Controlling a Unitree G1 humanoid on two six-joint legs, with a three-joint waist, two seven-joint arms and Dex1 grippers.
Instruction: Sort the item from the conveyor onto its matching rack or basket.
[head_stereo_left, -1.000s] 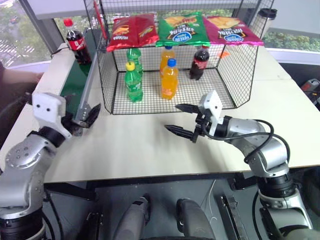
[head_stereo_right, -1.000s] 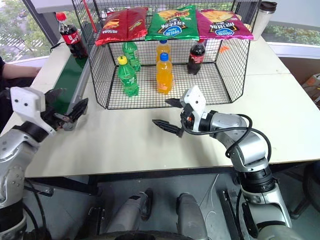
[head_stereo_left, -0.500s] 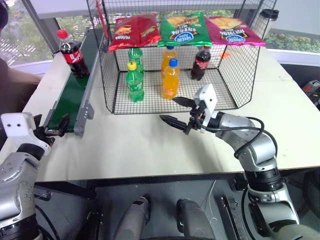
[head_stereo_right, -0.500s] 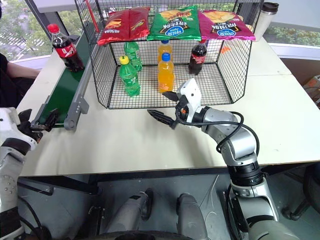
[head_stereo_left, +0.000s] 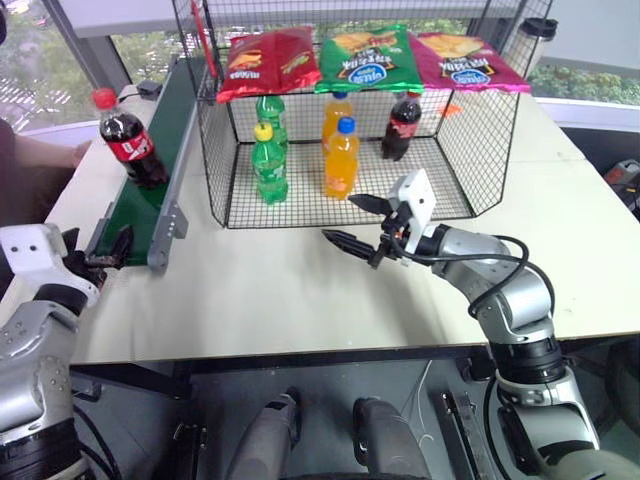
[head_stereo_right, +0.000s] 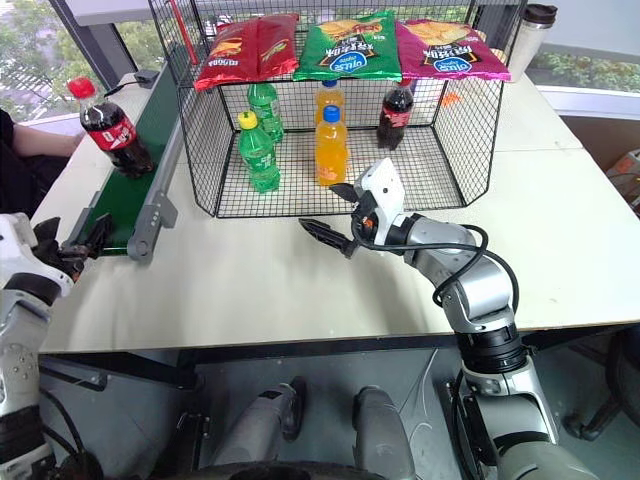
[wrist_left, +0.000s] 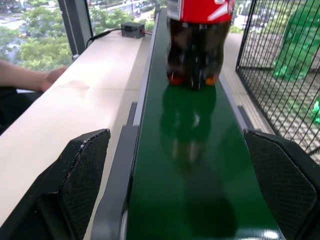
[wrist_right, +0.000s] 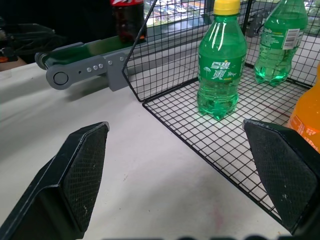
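Left gripper gaping, empty, at belt near end, lined up for upright cola; right gripper gaping, empty, before rack.

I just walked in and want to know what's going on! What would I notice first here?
Probably the big black wire-mesh cage at the back of the white table, with red, green and pink chip bags on top and green, orange and cola bottles inside. Next, the small cola bottle with a red cap standing upright on the long dark green conveyor belt, left of the cage.
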